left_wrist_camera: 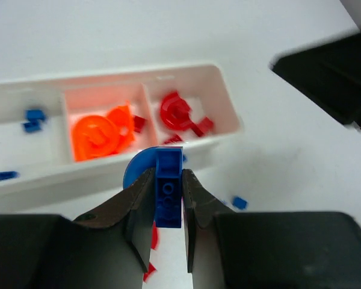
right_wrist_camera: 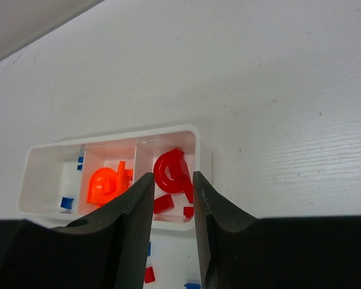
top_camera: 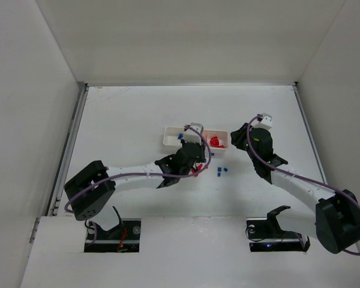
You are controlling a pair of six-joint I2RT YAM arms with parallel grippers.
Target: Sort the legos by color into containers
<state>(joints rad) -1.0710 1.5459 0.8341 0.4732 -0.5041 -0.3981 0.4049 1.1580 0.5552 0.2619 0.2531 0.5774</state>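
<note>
**Near the tray's front wall: blue piece in the jaws**

Just near of the tray [left_wrist_camera: 225, 99], the left gripper [left_wrist_camera: 167, 180] is pinching a blue lego [left_wrist_camera: 168, 195] between nearly closed jaws; carry step in hand. Judging the next move: it is calling for a shift left to the left-end compartment [left_wrist_camera: 12, 144], which is holding blue pieces [left_wrist_camera: 33, 115]; the middle is holding orange pieces [left_wrist_camera: 99, 135]; the right end is holding red pieces [left_wrist_camera: 177, 111]. The right gripper [right_wrist_camera: 171, 176] is hovering half open, empty; loose legos [top_camera: 221, 173] are lying on the table [top_camera: 126, 114].
</note>
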